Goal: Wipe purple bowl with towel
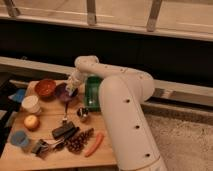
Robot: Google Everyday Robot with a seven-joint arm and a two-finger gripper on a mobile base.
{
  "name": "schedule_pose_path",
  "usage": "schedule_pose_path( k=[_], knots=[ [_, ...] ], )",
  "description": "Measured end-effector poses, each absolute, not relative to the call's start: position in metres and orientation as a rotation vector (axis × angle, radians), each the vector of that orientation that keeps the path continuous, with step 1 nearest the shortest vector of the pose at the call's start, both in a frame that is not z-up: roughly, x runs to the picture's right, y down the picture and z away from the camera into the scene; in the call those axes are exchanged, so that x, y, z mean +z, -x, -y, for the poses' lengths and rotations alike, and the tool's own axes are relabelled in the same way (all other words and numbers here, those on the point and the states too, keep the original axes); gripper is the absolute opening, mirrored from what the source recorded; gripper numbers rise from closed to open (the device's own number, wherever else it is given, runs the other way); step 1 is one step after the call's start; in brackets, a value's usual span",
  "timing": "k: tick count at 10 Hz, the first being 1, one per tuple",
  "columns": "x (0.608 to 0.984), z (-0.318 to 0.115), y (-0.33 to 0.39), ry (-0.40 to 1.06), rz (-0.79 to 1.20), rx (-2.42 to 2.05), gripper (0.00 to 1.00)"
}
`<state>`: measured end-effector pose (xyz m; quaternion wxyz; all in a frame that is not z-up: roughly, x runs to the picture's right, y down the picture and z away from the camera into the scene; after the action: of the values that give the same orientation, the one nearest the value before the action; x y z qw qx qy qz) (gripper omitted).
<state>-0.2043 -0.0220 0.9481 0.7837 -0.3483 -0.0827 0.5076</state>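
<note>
The purple bowl stands on the wooden table, between a red-brown bowl and a green tray. My gripper reaches down from the white arm and sits at the bowl's right rim, over its inside. I cannot tell whether it holds a towel. A blue cloth that may be a towel lies at the table's far left edge.
A red-brown bowl, white cup, orange fruit and blue cup stand on the left. A green tray is right of the purple bowl. A small can, black object, dark cluster and carrot lie nearer.
</note>
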Motion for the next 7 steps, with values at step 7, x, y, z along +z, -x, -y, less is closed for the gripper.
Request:
schedule_pose_path(
  k=[7],
  knots=[
    [0.916, 0.014, 0.213, 0.792, 0.262, 1.069, 0.14]
  ],
)
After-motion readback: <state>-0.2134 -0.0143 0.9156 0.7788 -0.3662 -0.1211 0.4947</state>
